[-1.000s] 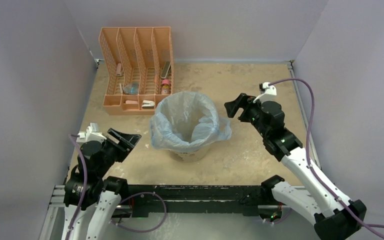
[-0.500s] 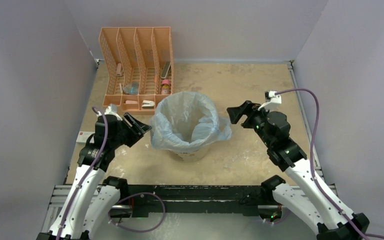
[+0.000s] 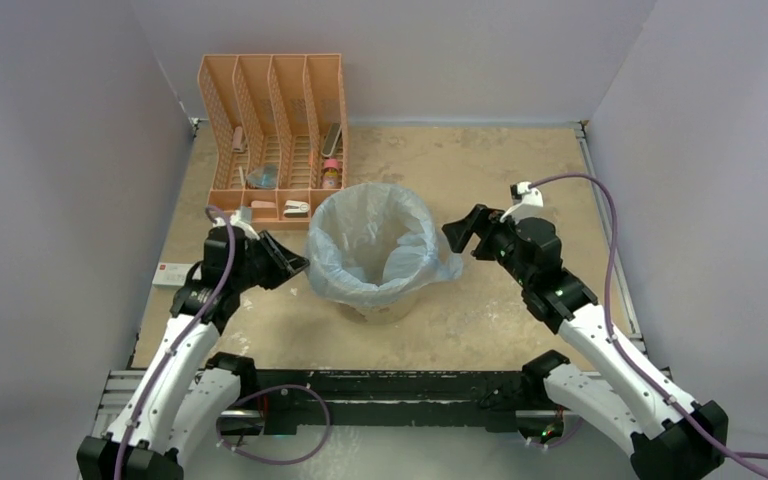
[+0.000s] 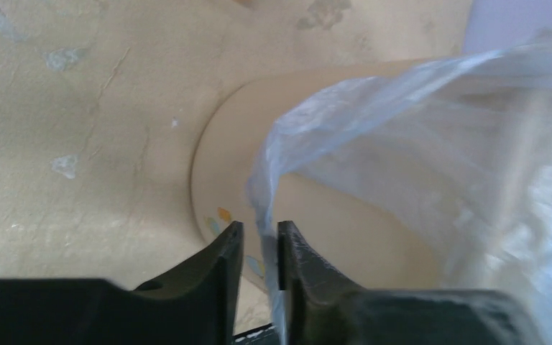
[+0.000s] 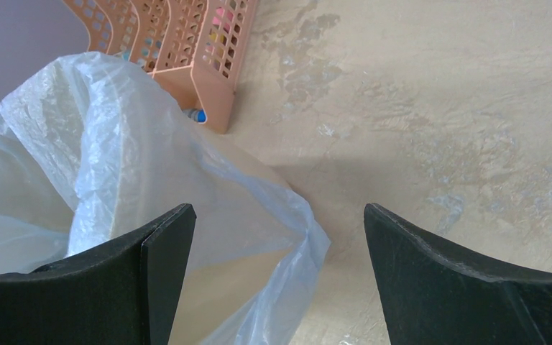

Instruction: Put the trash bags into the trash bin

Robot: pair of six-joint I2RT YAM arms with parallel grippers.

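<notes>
Step in hand, as we judge it: seating the bag (image 3: 372,240) in the bin (image 3: 380,310). The bag already sits inside the bin, mouth open, with film folded out over the rim and a loose flap sticking out at the right side, well above the bench (image 3: 500,170).

The left claw (image 4: 260,233) is at the bin's left wall. Its jaws are nearly together with a thin gap, and the bag's edge runs through that gap. We cannot tell if the film is pinched. The right claw (image 5: 277,212) is spread wide and empty, just beside the right flap.

We judge the task mostly done, with the overhang left to tidy. The next move calls for a firm pinch and a gentle pull down the wall. The film is limp, so it may slip, or the bin may tip.

Containers: the bin holds only the bag, and we see nothing else inside. The organizer (image 3: 270,130) stands behind the bin with small items in its slots, too small to name.
</notes>
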